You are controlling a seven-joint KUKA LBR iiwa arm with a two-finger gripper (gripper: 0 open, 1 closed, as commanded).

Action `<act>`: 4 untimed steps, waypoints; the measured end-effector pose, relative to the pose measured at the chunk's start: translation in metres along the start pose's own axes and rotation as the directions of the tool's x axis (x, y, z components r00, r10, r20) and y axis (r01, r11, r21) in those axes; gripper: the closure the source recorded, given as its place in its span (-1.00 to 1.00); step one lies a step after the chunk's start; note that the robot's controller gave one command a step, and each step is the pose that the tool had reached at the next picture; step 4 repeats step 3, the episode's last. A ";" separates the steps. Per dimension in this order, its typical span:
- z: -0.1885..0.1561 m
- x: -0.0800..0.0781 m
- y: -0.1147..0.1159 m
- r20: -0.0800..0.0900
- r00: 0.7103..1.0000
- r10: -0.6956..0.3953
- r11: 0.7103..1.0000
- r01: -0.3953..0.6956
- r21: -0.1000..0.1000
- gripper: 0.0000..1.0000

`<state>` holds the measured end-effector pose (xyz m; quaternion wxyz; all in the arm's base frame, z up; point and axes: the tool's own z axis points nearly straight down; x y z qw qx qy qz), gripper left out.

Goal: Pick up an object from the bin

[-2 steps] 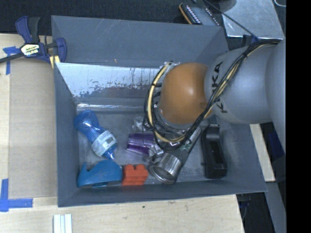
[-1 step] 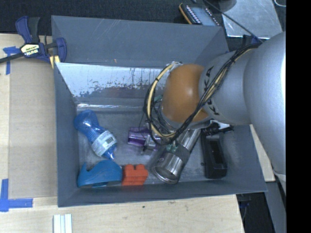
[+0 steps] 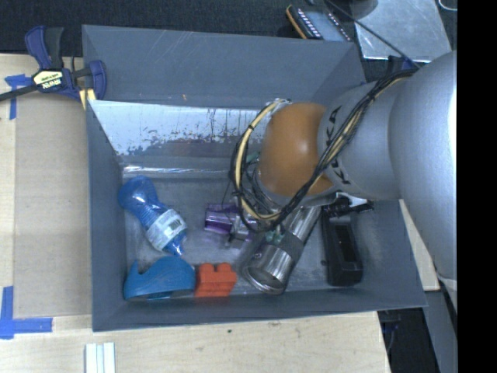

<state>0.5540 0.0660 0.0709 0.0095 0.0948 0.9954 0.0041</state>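
My gripper (image 3: 247, 230) hangs low in the middle of the bin, mostly hidden under the wrist and its cables. Its lower end is right beside a small purple thing (image 3: 220, 221) that lies on the bin floor just to its left. Whether the two touch I cannot tell. A silver metal cylinder (image 3: 276, 256) lies tilted just to the right of and below the gripper, its round end toward the front wall. An orange block (image 3: 214, 280) rests at the front wall, below the purple thing.
A blue plastic bottle with a white label (image 3: 154, 214) lies at the left, and a blue rounded piece (image 3: 158, 279) sits in the front left corner. A black oblong object (image 3: 342, 251) lies at the right. The arm covers the back right of the bin.
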 end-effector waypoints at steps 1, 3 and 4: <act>-0.081 0.000 -0.001 -0.001 1.000 -0.011 1.000 0.011 0.000 1.00; -0.214 -0.002 -0.003 -0.001 1.000 -0.004 1.000 0.004 0.000 1.00; -0.214 -0.002 -0.003 -0.001 1.000 -0.004 1.000 0.004 0.000 1.00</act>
